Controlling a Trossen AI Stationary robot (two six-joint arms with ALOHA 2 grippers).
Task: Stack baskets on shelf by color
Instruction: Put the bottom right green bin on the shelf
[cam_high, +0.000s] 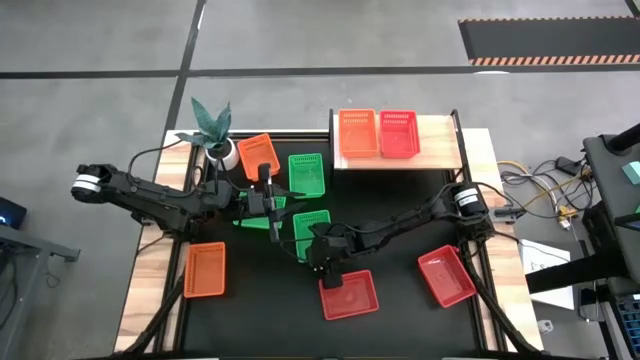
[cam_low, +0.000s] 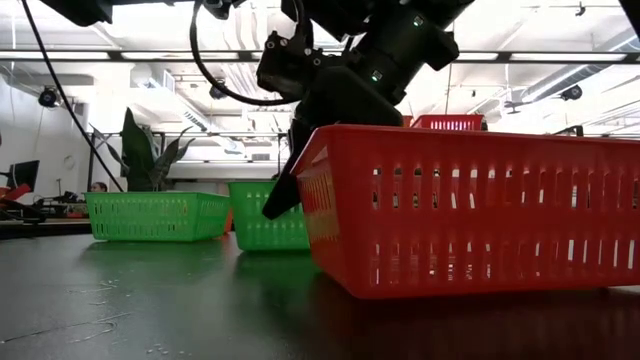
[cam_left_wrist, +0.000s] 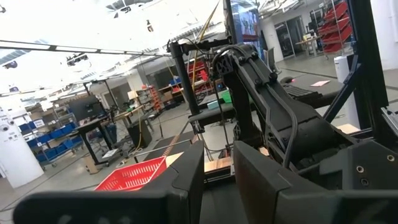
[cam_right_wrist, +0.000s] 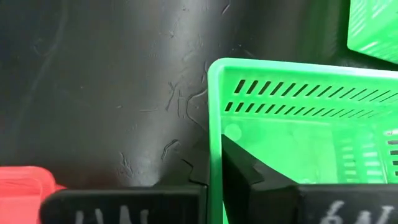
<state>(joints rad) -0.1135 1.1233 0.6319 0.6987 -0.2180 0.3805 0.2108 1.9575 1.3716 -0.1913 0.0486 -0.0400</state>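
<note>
The shelf (cam_high: 440, 150) at the far right carries an orange basket (cam_high: 358, 133) and a red basket (cam_high: 398, 133) side by side. On the table lie two orange baskets (cam_high: 258, 155) (cam_high: 205, 268), three green baskets (cam_high: 307, 172) (cam_high: 312, 232) (cam_high: 252, 218) and two red ones (cam_high: 348, 294) (cam_high: 446, 276). My right gripper (cam_high: 318, 258) is shut on the middle green basket (cam_right_wrist: 298, 124). My left gripper (cam_high: 272, 212) hovers open above the left green basket, with nothing between its fingers (cam_left_wrist: 186, 180). My right gripper pinches one wall (cam_right_wrist: 215, 130) of the green basket at its near end. One finger (cam_right_wrist: 245, 171) is inside the basket and the other (cam_right_wrist: 186, 177) is outside. The fingers slant down from the near side. The basket's bottom (cam_low: 265, 245) rests on the table.
A potted plant (cam_high: 212, 130) in a white pot stands at the far left beside an orange basket. A red basket (cam_low: 470, 210) lies just near of my right gripper. Bare black tabletop (cam_high: 400, 220) lies between the shelf and the near red baskets.
</note>
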